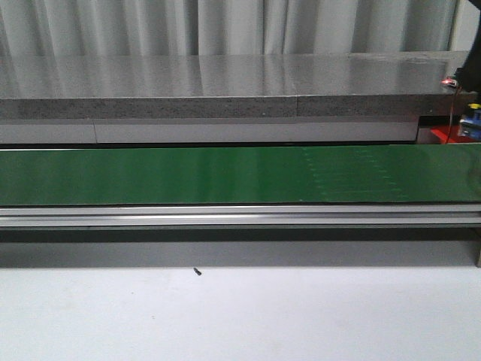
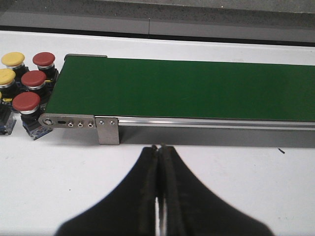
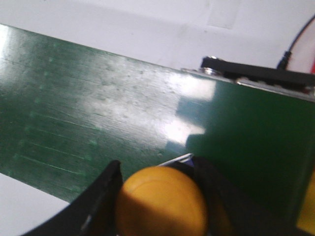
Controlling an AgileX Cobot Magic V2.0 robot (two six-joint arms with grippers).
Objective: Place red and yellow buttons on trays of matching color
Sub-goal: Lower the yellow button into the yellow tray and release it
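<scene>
My right gripper is shut on a yellow button, held over the green conveyor belt near its end. A yellow patch at the frame edge may be the yellow tray; I cannot tell. A red piece, possibly the red tray, shows at the belt's far right, below a dark part of the right arm. My left gripper is shut on nothing, above the white table before the belt's other end. Beside that end stand three red buttons and three yellow buttons.
The green belt runs the full width, with a metal rail along its front. A grey counter lies behind it and white table in front. A black bracket with a cable sits at the belt's end.
</scene>
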